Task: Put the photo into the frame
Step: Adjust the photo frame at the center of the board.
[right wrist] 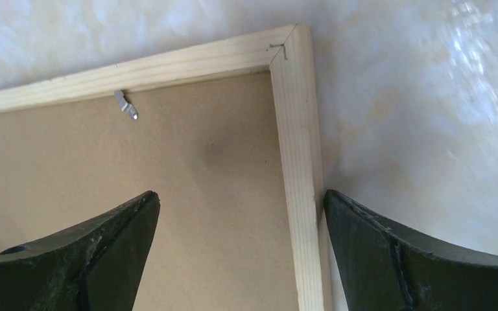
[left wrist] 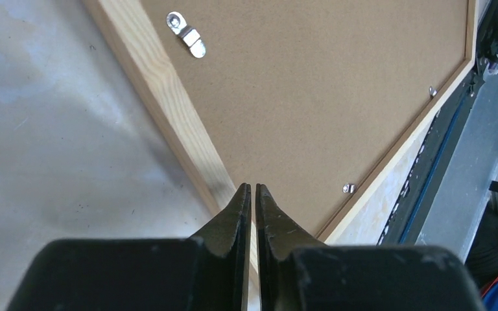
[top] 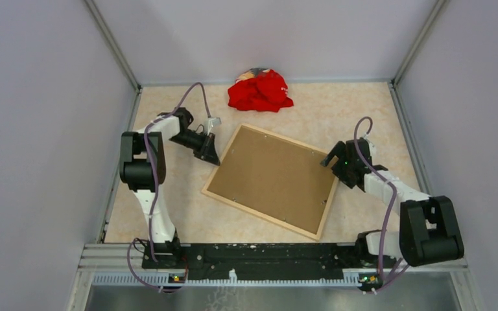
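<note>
The light-wood frame (top: 260, 216) lies face down on the table, turned at an angle, with the brown backing board (top: 272, 178) filling it. The photo is not in view. My left gripper (top: 211, 158) is shut and empty, its tips over the frame's left rail (left wrist: 168, 97) in the left wrist view (left wrist: 253, 188). My right gripper (top: 329, 160) is open at the frame's right corner. In the right wrist view (right wrist: 240, 194) its jaws straddle the right rail (right wrist: 295, 129), one finger over the board (right wrist: 188, 168), the other outside on the table.
A crumpled red cloth (top: 259, 91) lies at the back of the table. Small metal clips (left wrist: 187, 34) sit along the board's edges. The black base rail (top: 259, 253) runs along the near edge, and walls close in both sides.
</note>
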